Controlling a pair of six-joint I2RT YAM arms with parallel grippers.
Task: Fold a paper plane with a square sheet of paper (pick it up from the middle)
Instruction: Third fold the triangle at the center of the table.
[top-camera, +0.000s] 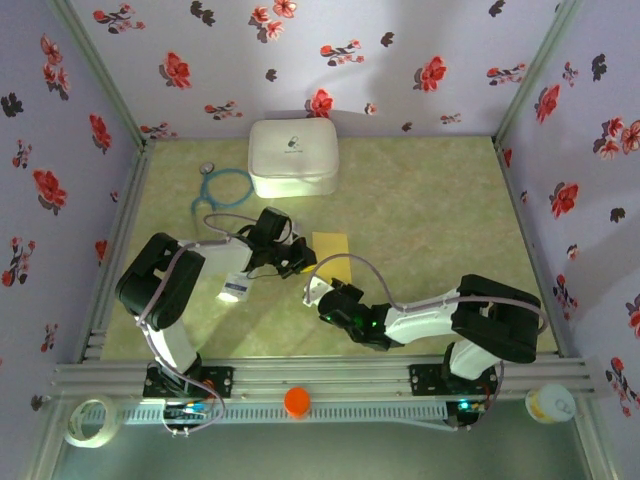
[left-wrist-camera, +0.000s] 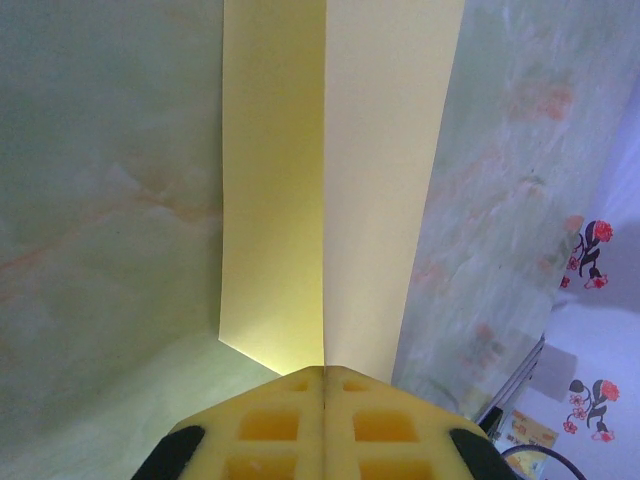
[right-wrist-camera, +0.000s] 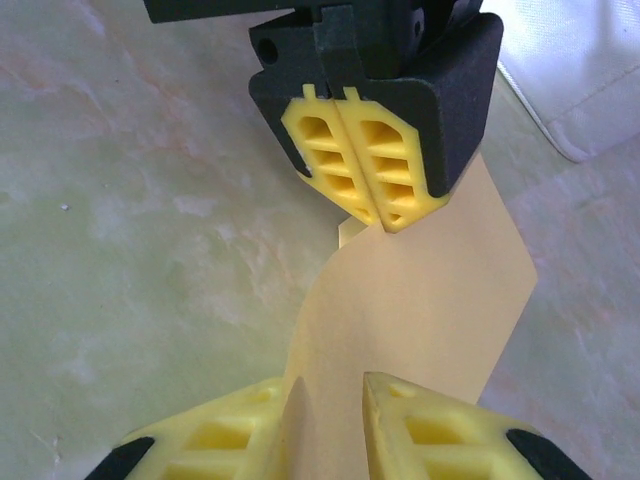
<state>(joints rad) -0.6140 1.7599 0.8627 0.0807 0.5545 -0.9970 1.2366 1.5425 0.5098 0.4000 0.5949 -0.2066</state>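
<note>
Left end effector (right-wrist-camera: 383, 220) pinched closed on paper (right-wrist-camera: 420, 310) edge; right end effector (right-wrist-camera: 328, 395) slightly parted, straddling paper above worktop (right-wrist-camera: 120, 200).

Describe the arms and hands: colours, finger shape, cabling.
Both the left arm and right arm have bulky black joint housings with white links and thin pale cables looping alongside. The left hand and right hand carry yellow fingers with lattice cut-outs on black mounts. Small green lights glow on the right arm.
</note>
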